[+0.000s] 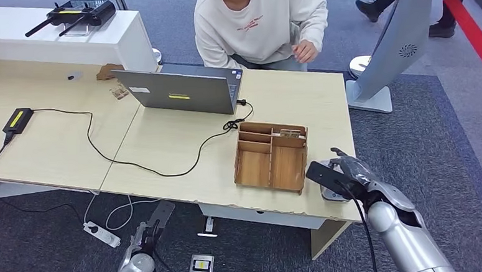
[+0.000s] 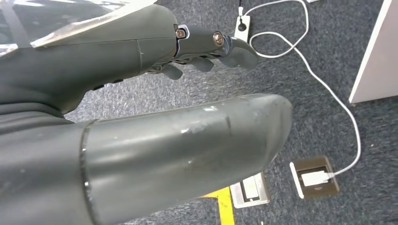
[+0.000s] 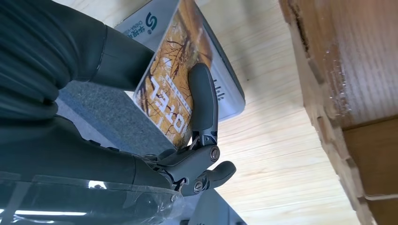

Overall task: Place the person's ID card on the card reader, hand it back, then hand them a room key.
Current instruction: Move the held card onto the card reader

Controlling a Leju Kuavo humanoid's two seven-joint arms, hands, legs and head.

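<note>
Holding a card (image 3: pixel 169 96) printed with a golden tree picture and the letters "OTEL", my right hand (image 1: pixel 346 171) has it pinched between the thick thumb (image 3: pixel 119 61) on one face and a dark finger (image 3: pixel 202 101) pressed across the printed face. In the right wrist view the card stands tilted just over a grey, blue-logoed reader (image 3: pixel 225 89) that lies flat on the table (image 1: pixel 183 145); I cannot tell whether the card's edge touches it. From the head view the hand sits at the table's near right corner, over that reader (image 1: pixel 330 192), just beside the wooden tray (image 1: pixel 271 156), whose back compartments hold more cards.

My left hand (image 1: pixel 145 236) hangs low beside the table's near edge over the grey carpet, with nothing in it and its fingers (image 2: pixel 206 51) loosely curled but apart.

Across the table a person (image 1: pixel 260 23) in a white sweatshirt leans in, one hand (image 1: pixel 305 50) near the far edge. A grey laptop (image 1: pixel 183 89) stands open facing them, its black cable (image 1: pixel 165 165) running across the table to a small black box (image 1: pixel 17 119) on the left. On the floor lie a white power strip (image 1: pixel 102 235) and a floor socket (image 2: pixel 315 178).
</note>
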